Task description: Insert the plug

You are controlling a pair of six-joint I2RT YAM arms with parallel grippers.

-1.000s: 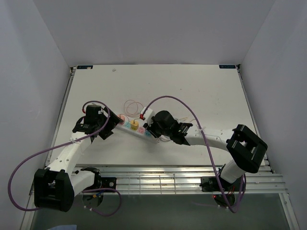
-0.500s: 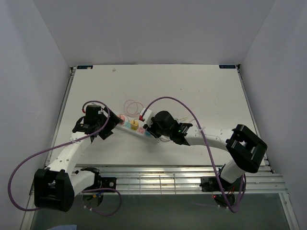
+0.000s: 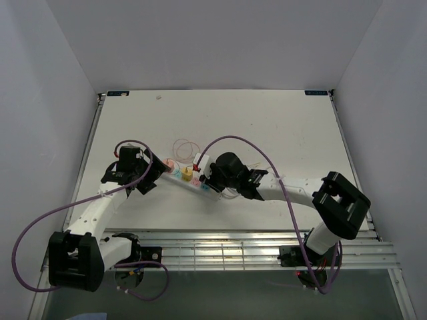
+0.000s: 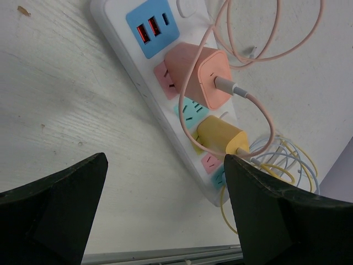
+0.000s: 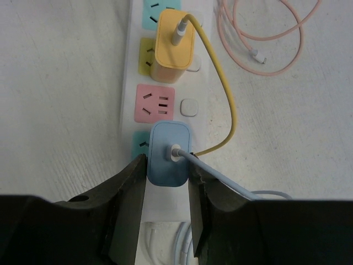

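Note:
A white power strip [image 5: 205, 83] lies on the table, also in the top view [image 3: 198, 186]. My right gripper [image 5: 167, 168] is shut on a light blue plug [image 5: 169, 154], which sits over the teal end socket [image 5: 139, 144]. How deep its prongs sit is hidden. A free pink socket [image 5: 156, 104] comes after it, then a yellow plug [image 5: 174, 47]. My left gripper [image 4: 165, 165] stands open over the strip's other end [image 4: 118, 38], beside a pink plug [image 4: 201, 77] and the yellow plug [image 4: 220, 138], holding nothing.
A pink cable [image 5: 270, 38] coils on the table behind the strip. A yellow cable [image 5: 229, 105] curves past the blue plug, and pale blue cable loops [image 5: 187, 243] lie under my right fingers. Metal rails [image 3: 220, 250] run along the near table edge.
My right gripper with the blue plug has edged slightly left toward the strip's end. The left arm has barely moved.

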